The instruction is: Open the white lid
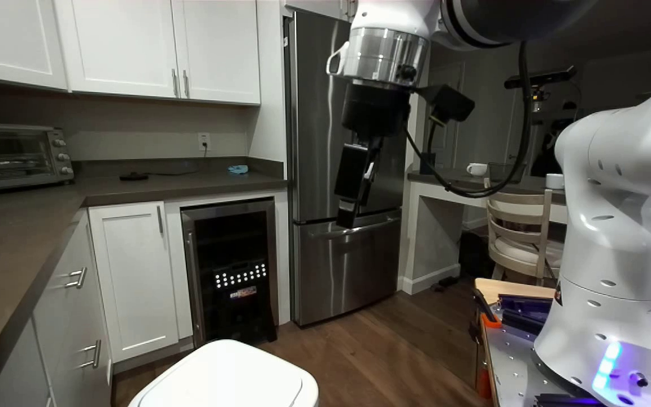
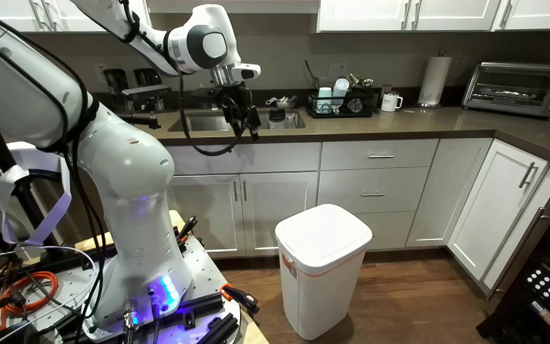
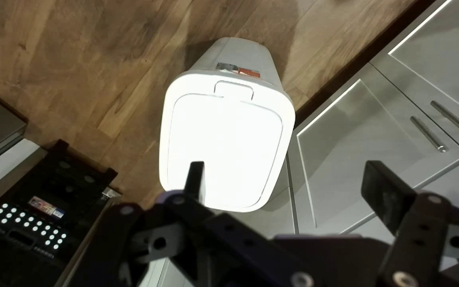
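The pincer (image 3: pixel 289 187) hangs spread and empty, the white lid (image 3: pixel 225 147) closed. Approach seems in hand; next, probably lower toward its tab (image 3: pixel 233 91).

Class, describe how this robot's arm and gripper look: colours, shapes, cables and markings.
The arm is glossy white with rounded segments and small grey oval marks. Dark cables loop alongside it, and a blue light strip glows low down. A silvery collar sits above the black gripper, whose dark fingers are blocky.
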`<state>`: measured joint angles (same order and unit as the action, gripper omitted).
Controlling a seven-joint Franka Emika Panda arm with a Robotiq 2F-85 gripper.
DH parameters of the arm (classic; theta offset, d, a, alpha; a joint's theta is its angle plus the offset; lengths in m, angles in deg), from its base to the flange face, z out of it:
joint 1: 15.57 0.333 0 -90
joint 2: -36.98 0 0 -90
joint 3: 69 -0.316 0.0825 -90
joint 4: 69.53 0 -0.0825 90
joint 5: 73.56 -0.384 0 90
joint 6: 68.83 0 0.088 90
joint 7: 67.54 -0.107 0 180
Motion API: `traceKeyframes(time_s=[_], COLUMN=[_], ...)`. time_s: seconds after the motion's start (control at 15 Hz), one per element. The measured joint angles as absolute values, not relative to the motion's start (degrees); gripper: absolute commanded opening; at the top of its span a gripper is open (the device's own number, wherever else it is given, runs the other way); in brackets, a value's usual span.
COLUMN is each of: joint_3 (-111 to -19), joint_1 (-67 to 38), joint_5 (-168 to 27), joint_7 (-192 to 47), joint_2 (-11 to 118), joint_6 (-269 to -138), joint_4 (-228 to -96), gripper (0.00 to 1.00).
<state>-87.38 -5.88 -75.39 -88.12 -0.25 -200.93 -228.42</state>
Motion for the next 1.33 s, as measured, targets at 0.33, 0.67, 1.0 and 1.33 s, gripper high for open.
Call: traceKeyframes(time_s=[0.33, 0.67, 1.0, 1.33], joint_3=[-87.12, -87.42, -89.89, -91.76], joint_1=[-5.68, -6.69, -11.23, -19.35], joint_5=[-75.81, -75.00, -63.54, -39.20], joint_7=[-88.27, -88.46, -96.34, -115.63], joint_2=[0.80, 12.48, 26.74, 36.28], joint_6=[-200.97, -209.32, -224.08, -228.95], joint_4=[-228.51, -229.04, -229.08, -228.94], gripper=[1.00, 1.00, 1.00, 1.00])
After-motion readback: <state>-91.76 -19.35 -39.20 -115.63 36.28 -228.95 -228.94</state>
